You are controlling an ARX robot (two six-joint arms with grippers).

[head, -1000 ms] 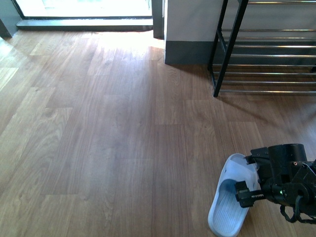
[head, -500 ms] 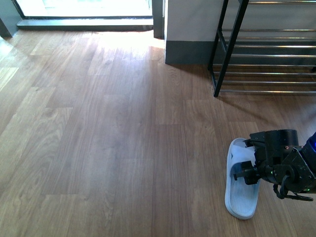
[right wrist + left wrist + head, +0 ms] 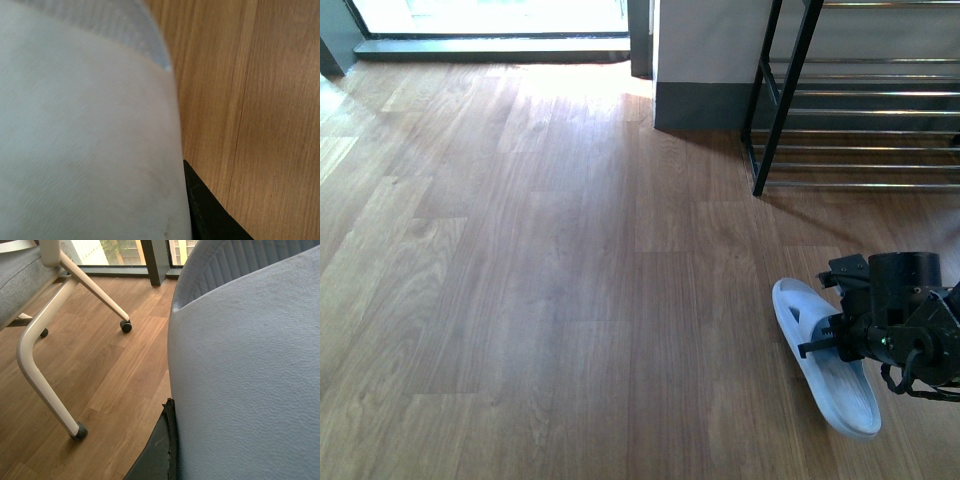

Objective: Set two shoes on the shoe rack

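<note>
One pale-blue slipper (image 3: pixel 842 396) hangs tilted in right gripper (image 3: pixel 826 345).

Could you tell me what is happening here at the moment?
The right tool grips a pale blue slipper by its strap, tilted over the wooden floor, short of the shoe rack. A second slipper fills the left wrist view against the left tool; its grip isn't visible.

I count two pale blue slide slippers (image 3: pixel 830 390) (image 3: pixel 250 370). I also see one black shoe rack (image 3: pixel 782 100) and one wheeled chair (image 3: pixel 92 288).
</note>
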